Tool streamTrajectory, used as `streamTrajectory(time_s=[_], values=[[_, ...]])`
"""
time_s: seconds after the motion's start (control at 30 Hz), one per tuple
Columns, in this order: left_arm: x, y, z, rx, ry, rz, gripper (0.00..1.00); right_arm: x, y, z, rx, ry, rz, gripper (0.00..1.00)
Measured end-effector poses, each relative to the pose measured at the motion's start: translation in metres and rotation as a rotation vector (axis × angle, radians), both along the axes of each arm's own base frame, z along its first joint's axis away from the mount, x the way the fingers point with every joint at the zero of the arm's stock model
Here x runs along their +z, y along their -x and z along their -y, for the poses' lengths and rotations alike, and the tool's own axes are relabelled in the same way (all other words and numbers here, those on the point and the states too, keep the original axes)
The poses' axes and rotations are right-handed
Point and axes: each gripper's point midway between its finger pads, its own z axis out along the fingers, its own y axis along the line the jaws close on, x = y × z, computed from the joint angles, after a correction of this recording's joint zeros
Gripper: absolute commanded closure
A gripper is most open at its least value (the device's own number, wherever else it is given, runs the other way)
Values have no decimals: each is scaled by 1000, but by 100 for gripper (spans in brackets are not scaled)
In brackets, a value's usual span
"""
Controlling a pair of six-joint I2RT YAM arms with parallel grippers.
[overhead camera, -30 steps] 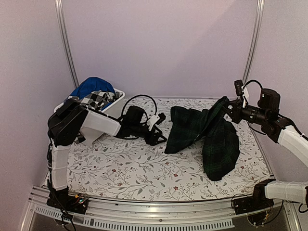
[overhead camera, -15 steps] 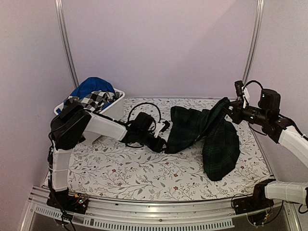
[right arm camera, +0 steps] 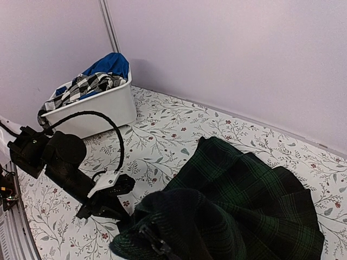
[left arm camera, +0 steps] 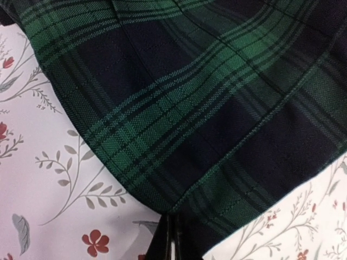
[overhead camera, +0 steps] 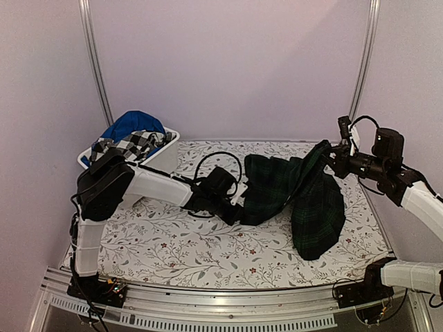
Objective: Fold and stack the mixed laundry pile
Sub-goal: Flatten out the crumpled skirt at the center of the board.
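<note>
The tartan (overhead camera: 304, 197) is seen in the top view on the right half of the table (overhead camera: 173, 242). One end of it is lifted off the surface by the right gripper (overhead camera: 331, 158), whose jaws are closed on the cloth. The left gripper (overhead camera: 237, 207) is held low at the left edge of the same tartan. Only in the left wrist view is this grip shown closely: the fingers (left arm camera: 160, 246) are pressed together and a corner of the tartan is pinched between them, with the flowered table on both sides. The right wrist view gives the side of the white tub (right arm camera: 92, 111) at the far left corner, which is partly hidden in the top view. The checked shirt (right arm camera: 81, 86) and the blue garment (right arm camera: 111, 64) are heaped in it. Compared with one second ago, the left gripper has been moved to the right, from a place clear of the cloth up to the tartan's edge. Its jaws, then apart, are now closed. The right arm and the tub are not changed.
</note>
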Motion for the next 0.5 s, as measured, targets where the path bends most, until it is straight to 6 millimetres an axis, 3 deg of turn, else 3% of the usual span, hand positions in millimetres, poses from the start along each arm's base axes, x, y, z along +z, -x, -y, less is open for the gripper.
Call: streamTrajectory(time_s=[0.17, 0.27, 0.37, 0.5], values=[[11, 7, -14, 24, -23, -13, 100, 3, 3, -1, 11, -7, 4, 98], [44, 8, -21, 36, -3, 21, 100, 6, 5, -3, 24, -11, 8, 98], [116, 5, -20, 37, 107, 112, 100, 24, 7, -5, 41, -18, 29, 98], [216, 9, -27, 42, 269, 254, 100, 74, 14, -9, 72, -44, 132, 97]])
